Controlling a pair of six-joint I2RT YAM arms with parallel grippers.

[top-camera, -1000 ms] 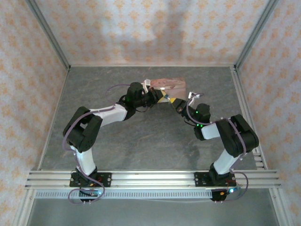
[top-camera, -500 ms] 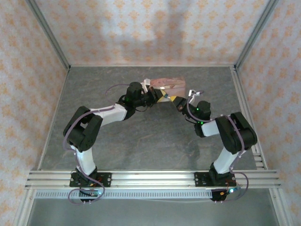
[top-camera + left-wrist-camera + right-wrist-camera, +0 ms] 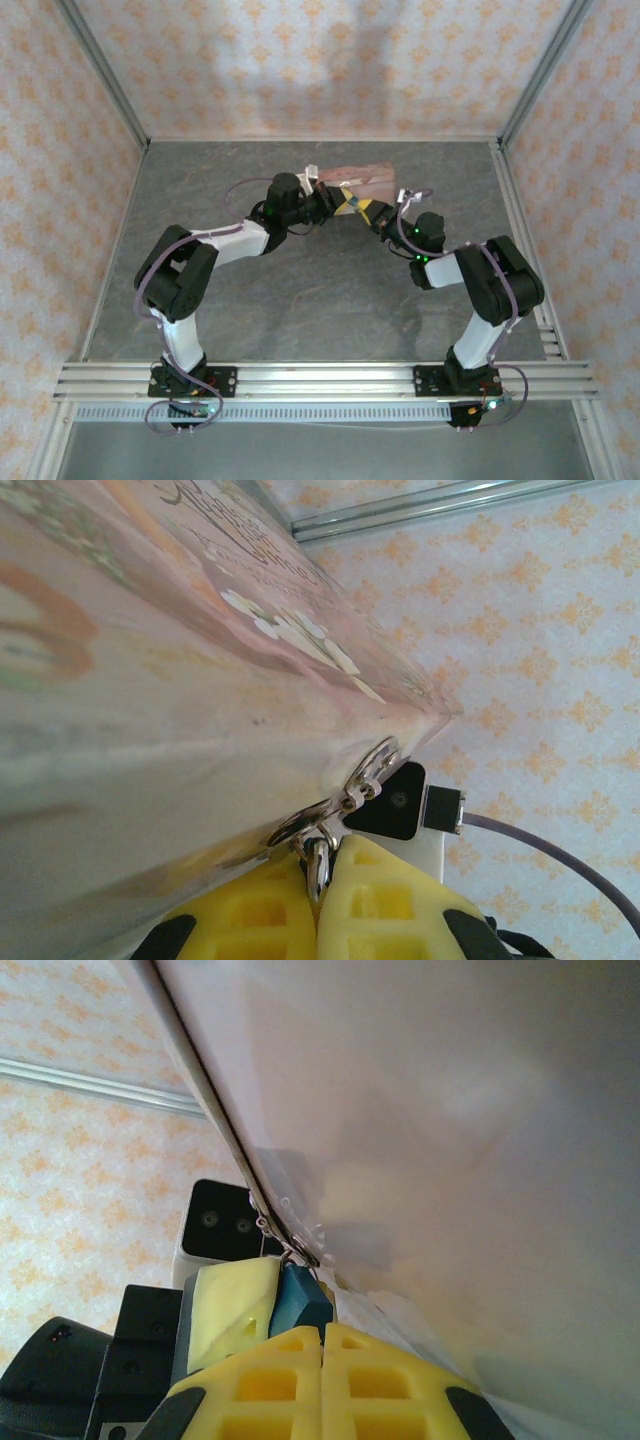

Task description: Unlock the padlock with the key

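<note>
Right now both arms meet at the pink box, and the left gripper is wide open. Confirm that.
Wrong on the gripper: the left wrist view shows the left gripper shut, its yellow fingers pinching a small silver loop at the edge of the pink box. The rest is right.

You are working on a grey, stone-patterned table [image 3: 300,300]. An aluminium rail [image 3: 320,375] runs along its near edge — the left arm's base [image 3: 185,380] and the right arm's base [image 3: 465,378] are bolted to it. A pink box [image 3: 358,178] sits toward the back centre; you cannot tell whether it rests on the surface or is raised off it.
</note>
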